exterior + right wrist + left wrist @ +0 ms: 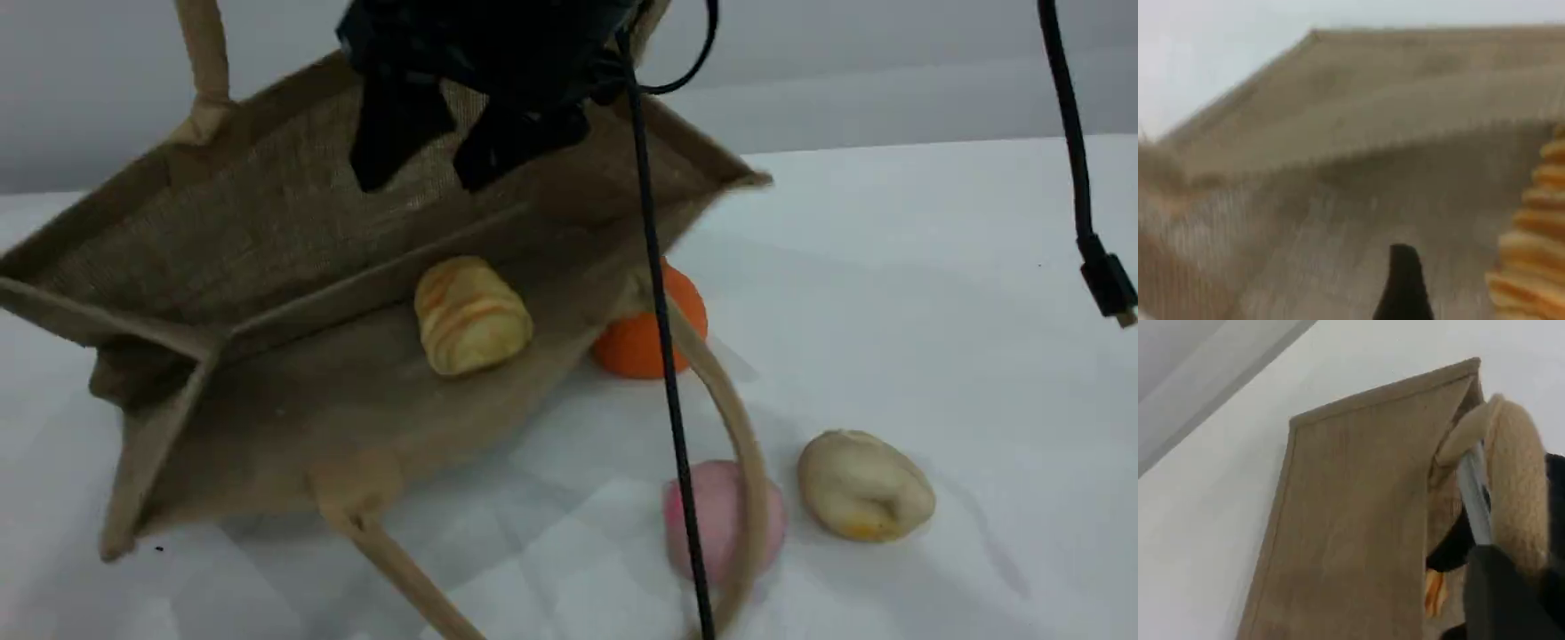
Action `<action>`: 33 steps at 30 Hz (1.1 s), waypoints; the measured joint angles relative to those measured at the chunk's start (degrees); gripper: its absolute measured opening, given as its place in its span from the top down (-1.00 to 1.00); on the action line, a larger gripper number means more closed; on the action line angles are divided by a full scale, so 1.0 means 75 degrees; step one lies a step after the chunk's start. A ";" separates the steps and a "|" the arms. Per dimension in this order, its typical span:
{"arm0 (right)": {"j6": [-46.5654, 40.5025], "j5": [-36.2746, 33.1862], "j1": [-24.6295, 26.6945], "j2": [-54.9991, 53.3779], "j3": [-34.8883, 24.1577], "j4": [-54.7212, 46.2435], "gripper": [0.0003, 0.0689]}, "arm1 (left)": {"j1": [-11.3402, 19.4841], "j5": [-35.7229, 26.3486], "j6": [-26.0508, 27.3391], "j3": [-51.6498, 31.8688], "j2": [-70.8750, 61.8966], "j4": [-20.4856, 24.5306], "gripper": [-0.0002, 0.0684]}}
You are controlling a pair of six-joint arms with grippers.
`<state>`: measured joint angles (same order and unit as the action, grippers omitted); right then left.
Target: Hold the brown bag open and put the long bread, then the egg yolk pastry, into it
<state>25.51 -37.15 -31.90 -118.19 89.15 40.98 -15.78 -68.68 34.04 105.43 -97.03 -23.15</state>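
The brown bag [267,222] lies tilted on the table with its mouth open toward the camera. One beige handle [203,53] runs up out of the scene view. In the left wrist view my left gripper [1501,577] is shut on that handle [1518,487], beside the bag's outer wall [1351,520]. The long bread [471,316] rests inside the bag on its lower wall. My right gripper [453,151] hangs open above it in the bag's mouth, holding nothing. Its fingertip [1403,287] shows next to the bread [1535,233]. The egg yolk pastry [864,484] lies on the table, right of the bag.
An orange fruit [640,338] sits against the bag's right edge. A pink ball [720,520] lies behind the bag's loose lower handle [742,453]. A black cable [662,356] hangs across the front, and another [1080,178] dangles at the far right.
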 joint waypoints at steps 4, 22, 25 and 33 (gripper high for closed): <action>-0.0211 -0.0991 0.0075 0.0340 -0.0015 -0.0624 -0.38 | 0.0000 0.0000 0.0000 0.0000 0.0000 0.0000 0.74; -0.3657 -0.2375 0.1569 0.1254 -0.0648 -0.5719 -0.38 | 0.0030 0.0106 0.0054 0.0000 0.0013 0.0073 0.74; -0.3797 -0.2191 0.1884 0.1248 -0.1263 -0.6042 -0.38 | 0.0032 0.0114 0.0164 0.0000 0.0013 0.0080 0.74; -0.3748 -0.0966 0.1901 0.1248 -0.3026 -0.5463 -0.38 | 0.0032 0.0132 0.0150 0.0000 0.0013 0.0082 0.74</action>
<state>-2.60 -44.40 -17.64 -108.83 66.46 0.00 -15.54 -67.69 35.16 105.43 -96.93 -22.53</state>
